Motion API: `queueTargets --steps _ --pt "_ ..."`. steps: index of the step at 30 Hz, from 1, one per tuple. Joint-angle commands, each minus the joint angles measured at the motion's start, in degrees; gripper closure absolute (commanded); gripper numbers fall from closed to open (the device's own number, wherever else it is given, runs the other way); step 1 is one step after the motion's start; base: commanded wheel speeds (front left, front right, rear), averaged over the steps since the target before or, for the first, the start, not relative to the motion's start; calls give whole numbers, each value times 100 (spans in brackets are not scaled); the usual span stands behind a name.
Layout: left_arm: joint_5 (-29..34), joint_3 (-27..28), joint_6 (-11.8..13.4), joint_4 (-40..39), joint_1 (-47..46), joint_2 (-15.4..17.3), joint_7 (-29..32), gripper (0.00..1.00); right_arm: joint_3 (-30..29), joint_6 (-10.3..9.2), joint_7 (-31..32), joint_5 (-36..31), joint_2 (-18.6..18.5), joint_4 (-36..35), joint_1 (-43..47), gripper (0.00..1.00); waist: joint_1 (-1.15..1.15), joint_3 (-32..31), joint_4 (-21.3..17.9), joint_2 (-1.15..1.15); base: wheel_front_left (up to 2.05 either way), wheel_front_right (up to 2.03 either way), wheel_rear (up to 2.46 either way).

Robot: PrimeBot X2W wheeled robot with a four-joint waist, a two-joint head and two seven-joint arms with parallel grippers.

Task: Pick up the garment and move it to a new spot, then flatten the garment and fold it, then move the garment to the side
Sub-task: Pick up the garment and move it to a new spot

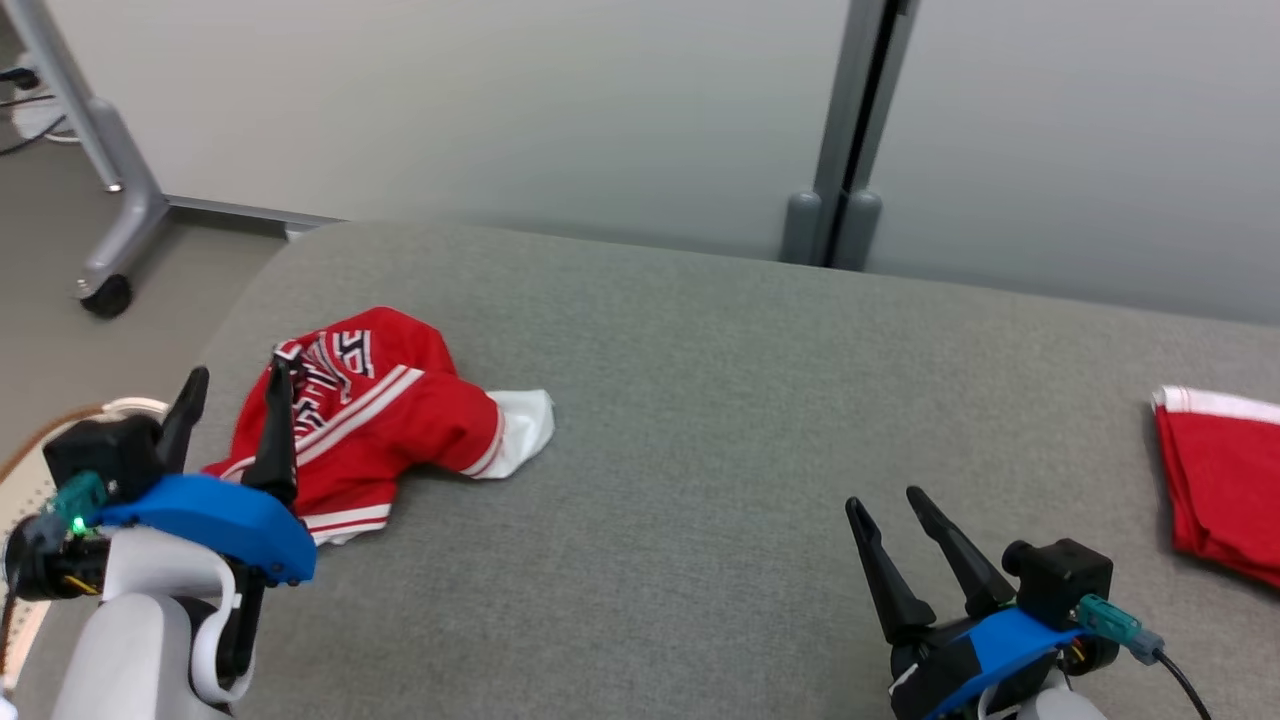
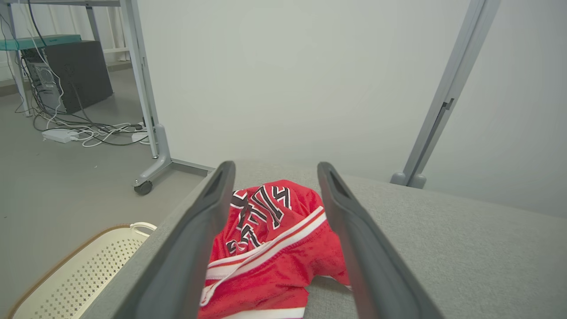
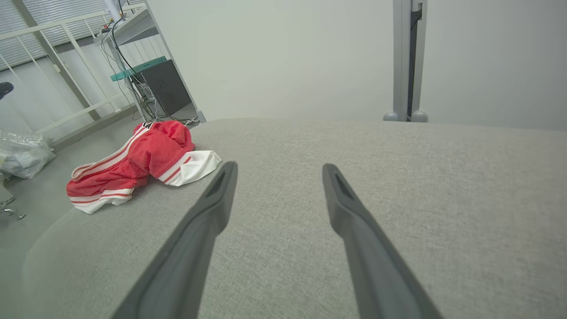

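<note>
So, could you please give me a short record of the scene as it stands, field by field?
surface: grey, padded
garment: red with white trim, crumpled, at the surface's left end, not yet flattened
left hand: open, by the garment's near edge, holding nothing
right hand: open, over bare surface, apart from the garment
other: second red cloth at the right edge; white basket beside the surface's left end
</note>
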Motion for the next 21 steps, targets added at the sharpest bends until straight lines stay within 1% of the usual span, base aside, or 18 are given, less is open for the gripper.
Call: queueTargets --steps 1,4,6,9,12,15,18,21 --pt "-46 -43 -47 -7 -132 36 85 0 -20 1 -28 13 -41 -6 -102 0 0 24 -59 0 0 0 0" --pt "-368 -234 -50 65 -506 334 682 0 29 1 -28 35 -53 -3 -207 0 0 224 -342 0 0 0 0" --pt "-749 -400 -37 194 -731 510 1114 0 46 1 -28 54 -78 5 -270 0 0 338 -520 0 0 0 0" --pt "-1186 -746 -37 487 -1027 911 1693 0 70 1 -28 74 -93 31 -358 0 0 472 -759 0 0 0 0" --pt "-1651 -1065 -38 836 -1273 1221 2137 0 105 1 -28 111 -109 46 -463 0 0 596 -968 0 0 0 0" --pt "-1943 -1282 -38 1278 -1469 1504 2412 0 185 1 -28 139 -132 75 -572 0 0 739 -1161 0 0 0 0" --pt "-2102 -1372 -39 1783 -1641 1621 2409 0 266 1 -28 163 -145 128 -683 0 0 870 -1321 0 0 0 0" --pt "-2194 -1437 -39 2335 -1773 1655 2474 0 325 1 -28 209 -170 176 -767 0 0 989 -1447 0 0 0 0"
